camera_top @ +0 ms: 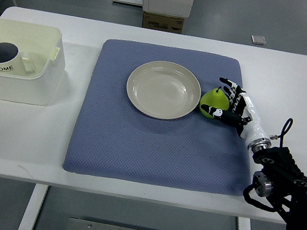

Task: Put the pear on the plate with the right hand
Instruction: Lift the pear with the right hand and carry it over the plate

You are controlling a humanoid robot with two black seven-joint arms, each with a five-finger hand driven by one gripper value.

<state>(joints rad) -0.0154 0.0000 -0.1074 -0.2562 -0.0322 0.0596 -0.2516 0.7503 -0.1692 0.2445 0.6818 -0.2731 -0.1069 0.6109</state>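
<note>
1. My right hand (231, 105) comes in from the lower right of the top view, and its dark fingers (230, 84) are cupped around the pear (213, 102) from the 3 o'clock side. I cannot tell whether they are clamped on it, or how firmly.
2. The pear sits on the blue mat (154, 145), just beside the plate's (163, 89) rim at the plate's 3 o'clock. I cannot tell whether fruit and rim touch.
3. The move turns on this: the plate lies at 9 o'clock from the pear and hand, so the carry is a short run leftward across the rim. The pear's long axis seems to run roughly 12 to 6, stem end toward 12, but the fingers hide part of it.
4. The right hand is the only hand near; I see no left arm.
5. Count: one pear, one plate, one mat, and one clear bin (29, 78) well apart at the 9 o'clock end of the white surface (302, 82), holding one mug (3, 56).
</note>
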